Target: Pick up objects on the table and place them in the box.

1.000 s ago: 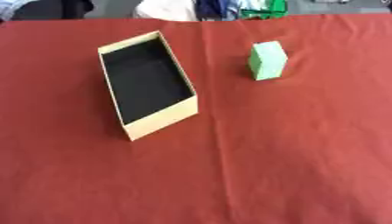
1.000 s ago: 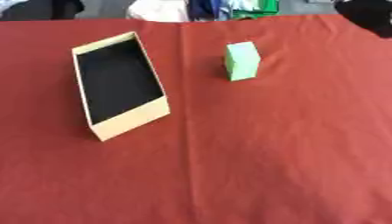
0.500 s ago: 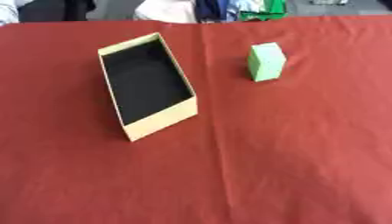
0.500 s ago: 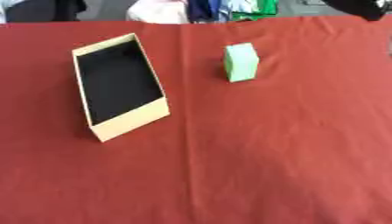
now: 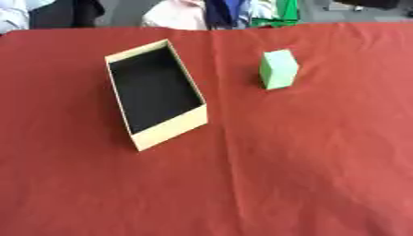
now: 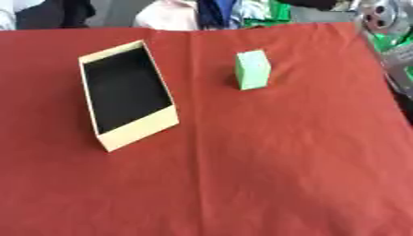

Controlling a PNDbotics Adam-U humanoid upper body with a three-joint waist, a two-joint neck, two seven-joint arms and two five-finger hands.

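Neither of our hands shows in the left eye view, where we see an open tan cardboard box with a black inside [image 5: 153, 92] lying empty on the red tablecloth [image 5: 282, 175], and a small light-green block [image 5: 278, 69] standing well apart to its right. In the right eye view we see only a silver joint of our right arm [image 6: 379, 16] at the upper right corner, so we cannot tell how either hand is set; box and block lie likewise.
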